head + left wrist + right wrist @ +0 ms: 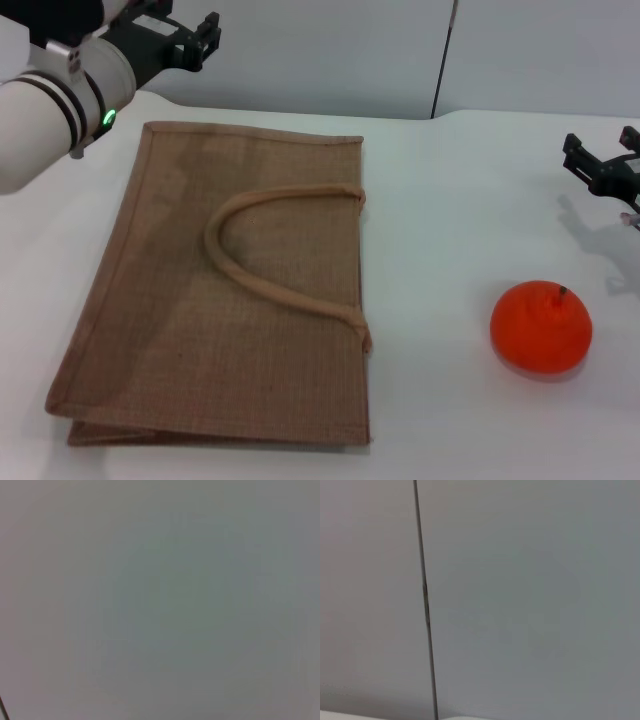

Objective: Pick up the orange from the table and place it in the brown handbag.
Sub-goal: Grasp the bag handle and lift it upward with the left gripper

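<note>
The orange [541, 327] sits on the white table [450, 220] at the right, its small dark stem up. The brown handbag [220, 290] lies flat on the table at the left, its loop handle [275, 255] on top and its mouth toward the orange. My left gripper [205, 38] is held up at the far left, above the bag's far corner. My right gripper [603, 163] is at the far right edge, beyond the orange and apart from it. Both wrist views show mostly grey wall.
A grey wall with a dark vertical seam [443, 60] stands behind the table; the seam also shows in the right wrist view [425, 600]. Bare tabletop lies between the bag and the orange.
</note>
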